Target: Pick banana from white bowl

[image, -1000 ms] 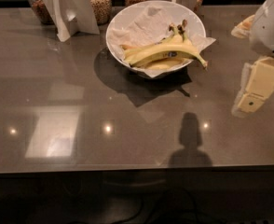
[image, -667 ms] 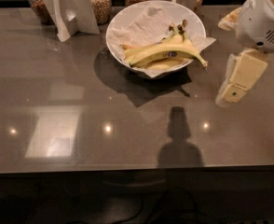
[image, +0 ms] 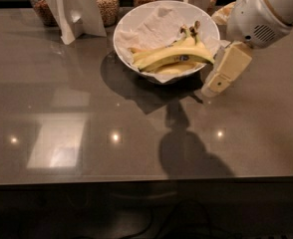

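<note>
— Where's the banana [image: 174, 58]?

— In the white bowl [image: 120, 28], lying across the crumpled paper towel [image: 154, 29]. Its stem points toward the back and its right end reaches the right rim. Neither banana nor bowl has shifted over the last second.

— So what has changed?

— The gripper [image: 219, 78]. A second ago it hung well out to the right over the bench [image: 86, 108], far from the bowl. It has since slid left, and its shadow [image: 186, 148] has crossed the bench with it. Now it sits just beside the bowl's right rim, tilted, with its tip well above the bench.

— Meaning?

— I'd call it the approach, nearly done. Nothing is held yet.

— And the banana relative to the jaws?

— Down and to the left of them, on the far side of the rim. The near end of the fruit is closest, but they don't touch. The jaws are outside the bowl and not above it, so reaching the fruit looks to need a move left and down.

— Are the jaws wide or narrow?

— Wide.
</note>
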